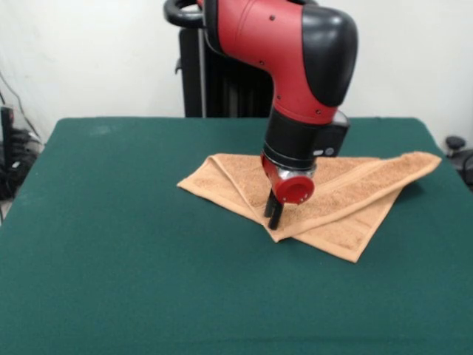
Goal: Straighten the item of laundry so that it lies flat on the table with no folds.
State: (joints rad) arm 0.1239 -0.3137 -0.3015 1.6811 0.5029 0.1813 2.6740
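The light orange-tan towel (347,194) lies on the dark green table (140,259), right of centre. It is folded over on itself into a rough triangle: one long flap with a woven band runs to a far right corner, and a lower layer sticks out at the front right. My gripper (273,216) comes down from the red and black arm over the folded front corner of the towel. Its black fingers (276,214) are half open just above the upper layer near that corner. The white loop tag is hidden.
The robot's black pedestal (222,81) stands behind the table's far edge. Dark equipment and cables (11,151) sit off the left edge, and a dark object (458,148) off the right edge. Bare green cloth lies to the left and front of the towel.
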